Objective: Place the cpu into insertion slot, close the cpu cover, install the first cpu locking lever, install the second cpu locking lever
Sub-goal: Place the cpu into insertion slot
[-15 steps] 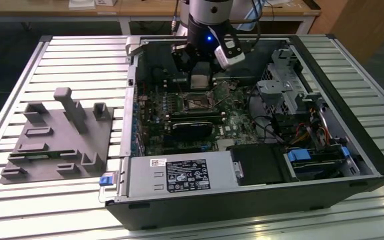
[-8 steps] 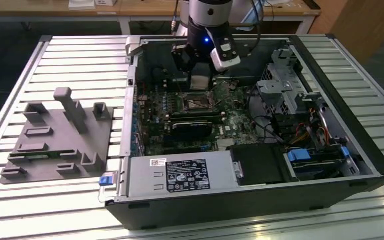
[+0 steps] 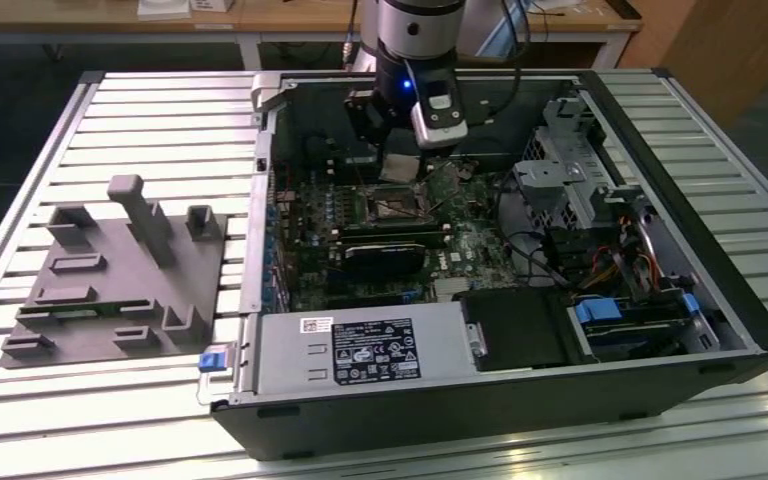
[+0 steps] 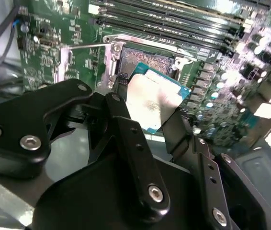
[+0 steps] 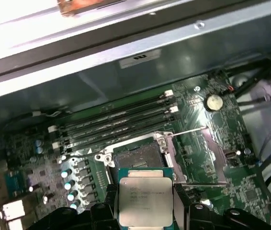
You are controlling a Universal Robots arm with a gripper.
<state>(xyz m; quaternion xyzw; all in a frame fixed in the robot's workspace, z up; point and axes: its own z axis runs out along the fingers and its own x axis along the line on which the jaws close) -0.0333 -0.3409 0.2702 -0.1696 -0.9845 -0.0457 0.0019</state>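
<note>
My gripper (image 3: 399, 170) hangs inside the open computer case, shut on the cpu (image 3: 402, 163). The cpu is a flat pale silvery square (image 5: 144, 201), pinched by its two sides between black fingers (image 4: 120, 120). It hovers a little above the green motherboard, just off the insertion slot (image 5: 136, 155), a square socket with a dark centre and a metal rim (image 4: 147, 60). The socket lies uncovered. The cpu cover (image 5: 203, 157), a thin metal frame, lies swung open beside the socket, with thin wire levers (image 4: 85, 46) along its edges. In the exterior view the slot (image 3: 394, 207) sits just below the gripper.
Long memory slots (image 5: 116, 122) run beside the socket. A black card (image 3: 384, 255) sits nearer the front, a power supply (image 3: 344, 350) at the case's front edge, and a drive cage (image 3: 558, 185) with cables on the exterior view's right. A grey fixture (image 3: 117, 270) lies outside the case.
</note>
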